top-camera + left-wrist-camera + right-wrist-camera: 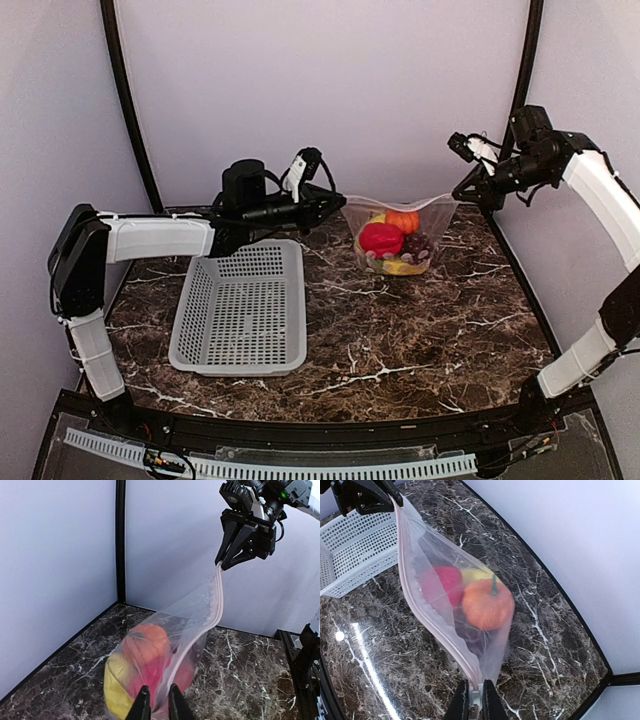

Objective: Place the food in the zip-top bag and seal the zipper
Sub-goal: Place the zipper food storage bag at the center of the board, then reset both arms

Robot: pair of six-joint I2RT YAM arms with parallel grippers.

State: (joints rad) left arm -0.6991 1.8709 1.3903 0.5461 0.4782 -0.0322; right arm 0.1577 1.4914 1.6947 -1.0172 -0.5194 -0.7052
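Bag (437, 222) slung between the two arms over the far part of the bench (400, 340).

Left fingers (335, 206) are clenched on the bag's left top corner. From the left wrist, the film runs up between the two tips, which stand close together.

Right fingers (466, 190) are clenched on the right top corner. From the right wrist, the corner is pinched between tips that nearly meet.

Zipper (220, 592): a pinkish strip along the top edge, stretched from one pair of fingers to the other and sagging slightly at mid-span. Its two lips appear to lie together. Whether they are pressed shut along the whole length cannot be told.

Food lies inside the bag, gathered in its lower part:
- pepper (381, 238), red, on the left
- orange fruit (403, 221) with a green stem, behind and above the pepper
- grapes (417, 243), dark, to the right
- yellow piece (402, 267), at the bottom

Other pieces cannot be made out through the film. Whether the bag's underside touches the bench cannot be told.

Basket (245, 310), pale and perforated, stands on the bench to the left of the bag and apart from it, its far edge beneath the left arm.
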